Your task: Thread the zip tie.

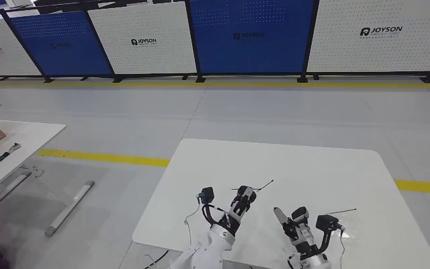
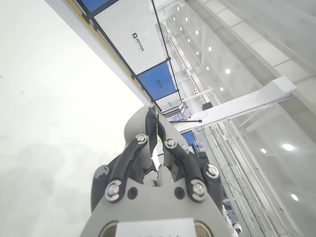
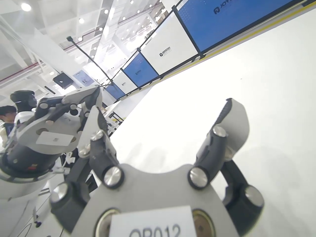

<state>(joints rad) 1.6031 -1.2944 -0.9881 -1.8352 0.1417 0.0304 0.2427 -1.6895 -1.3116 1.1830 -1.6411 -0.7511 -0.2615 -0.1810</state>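
Note:
A thin black zip tie [image 1: 261, 185] sticks out from my left gripper [image 1: 244, 196], which is shut on it above the near part of the white table [image 1: 282, 161]. In the left wrist view the pads [image 2: 150, 124] pinch the strap edge-on, and the zip tie [image 2: 187, 121] runs sideways to its small head. My right gripper [image 1: 289, 214] is to the right of it, open and holding nothing. From the right wrist, its spread fingers [image 3: 232, 109] frame bare tabletop, with the left gripper [image 3: 92, 97] beside them and the zip tie [image 3: 84, 52] rising from it.
A second thin black strip [image 1: 342, 212] lies on the table just right of the right arm. The table's far half is bare. Another white table [image 1: 27, 134] stands at the far left, and blue and white panels [image 1: 248, 37] line the back.

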